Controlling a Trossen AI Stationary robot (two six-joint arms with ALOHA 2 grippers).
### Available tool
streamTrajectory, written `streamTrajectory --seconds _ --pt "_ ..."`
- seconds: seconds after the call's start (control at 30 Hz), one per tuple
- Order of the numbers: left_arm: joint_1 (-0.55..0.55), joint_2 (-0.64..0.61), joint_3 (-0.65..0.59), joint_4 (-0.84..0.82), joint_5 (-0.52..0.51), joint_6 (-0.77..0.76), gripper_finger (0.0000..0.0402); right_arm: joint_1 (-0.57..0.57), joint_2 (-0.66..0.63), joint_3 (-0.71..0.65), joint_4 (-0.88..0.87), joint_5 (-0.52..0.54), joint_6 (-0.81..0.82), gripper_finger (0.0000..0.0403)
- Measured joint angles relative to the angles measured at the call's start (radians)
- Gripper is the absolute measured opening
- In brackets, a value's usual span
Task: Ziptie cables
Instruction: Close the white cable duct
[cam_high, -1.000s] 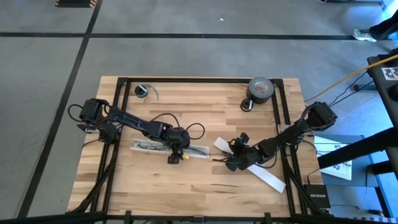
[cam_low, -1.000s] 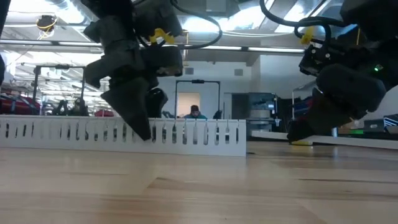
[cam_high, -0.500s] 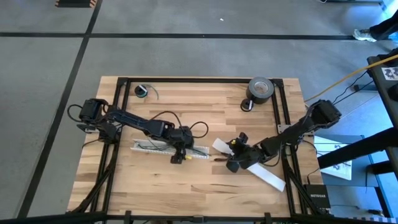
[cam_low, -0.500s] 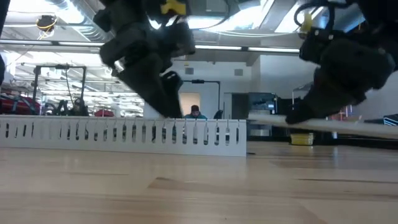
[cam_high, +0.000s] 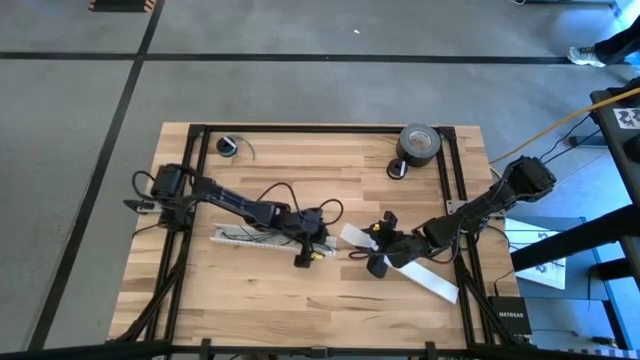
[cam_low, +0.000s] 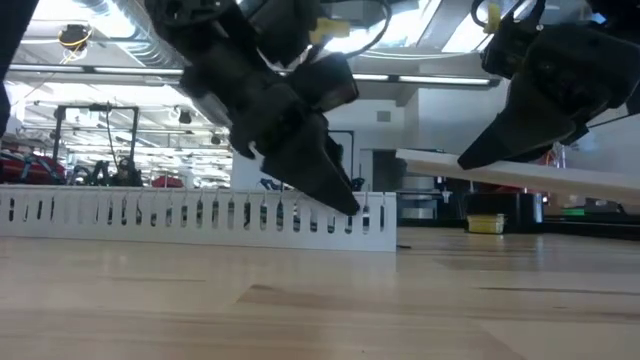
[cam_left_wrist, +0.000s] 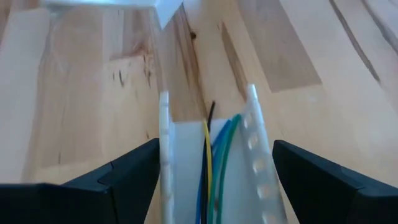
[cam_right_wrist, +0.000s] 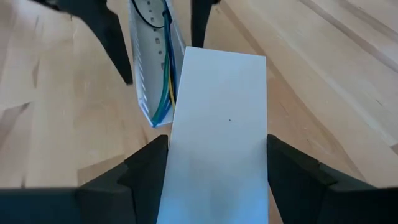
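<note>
We see the left gripper (cam_high: 304, 259) with its fingers spread on either side of the slotted white channel (cam_high: 240, 237), right at the channel's end, where the cables (cam_left_wrist: 214, 158) fill the trough between its walls. Just beyond that end the right gripper (cam_high: 378, 262) holds a flat white cover strip (cam_right_wrist: 217, 143) lifted off the table (cam_high: 300, 310), blocking the way there. The near half of the table lies bare, as does the middle of the far half; a tape roll (cam_high: 419, 142) and a small coil (cam_high: 229, 146) sit at the far corners
</note>
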Motion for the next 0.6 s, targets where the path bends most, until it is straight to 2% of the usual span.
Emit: streamTrajectory --seconds 0.2,0.43,0.6 --pt "0.001 0.038 0.0 0.095 0.0 -0.022 0.0289 0.0 0.011 0.0 0.029 -0.03 -0.012 0.0217" --pt "0.0 0.06 0.0 0.143 0.0 -0.022 0.0236 -0.016 0.049 0.0 0.112 -0.097 -0.081 0.0217" --pt "0.0 0.06 0.001 0.136 0.004 -0.019 0.0221 -0.042 0.056 0.0 0.125 -0.171 -0.099 0.0217"
